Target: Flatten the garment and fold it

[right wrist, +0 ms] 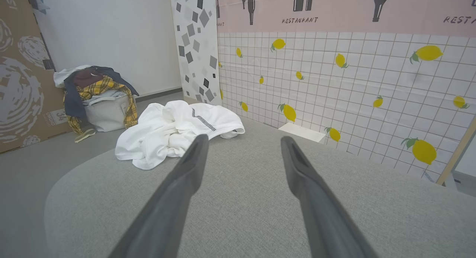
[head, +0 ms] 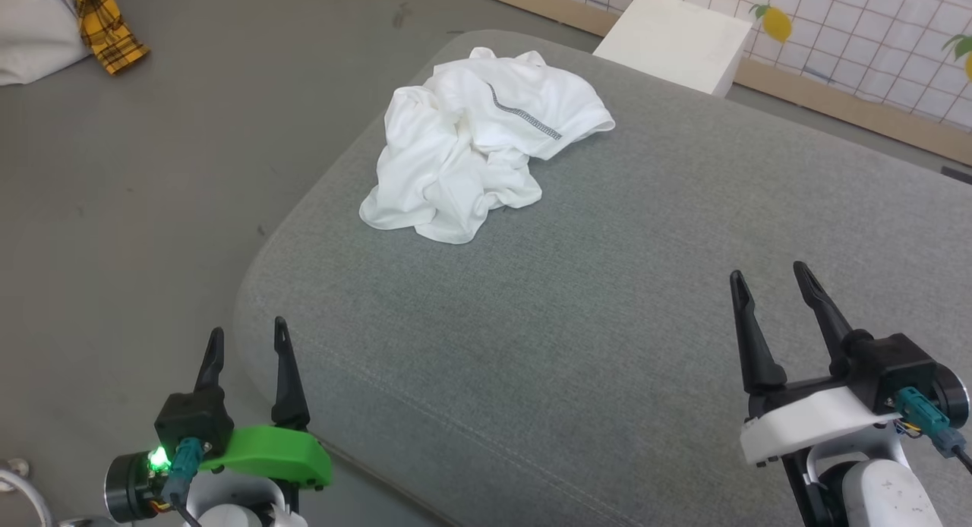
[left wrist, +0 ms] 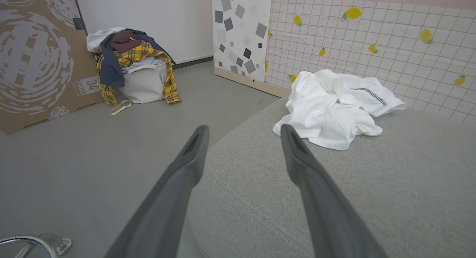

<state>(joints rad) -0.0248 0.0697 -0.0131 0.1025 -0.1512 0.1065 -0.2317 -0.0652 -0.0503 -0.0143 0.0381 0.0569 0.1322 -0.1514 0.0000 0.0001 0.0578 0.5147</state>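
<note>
On far cushion (head: 683, 345) corner: shirt (head: 471, 155) crumpled, thin, limp, likely light. Pinch the open hem edge. Left gripper (head: 249, 345) and right gripper (head: 773, 280) both spread, empty.

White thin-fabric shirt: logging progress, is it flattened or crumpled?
Crumpled: the white thin-fabric shirt lies bunched in a heap on the grey fabric cushion.

The garment (head: 471, 147) hides its sleeves in folds. At eleven o'clock the edge crops a yellow plaid shirt (head: 106, 27).
</note>
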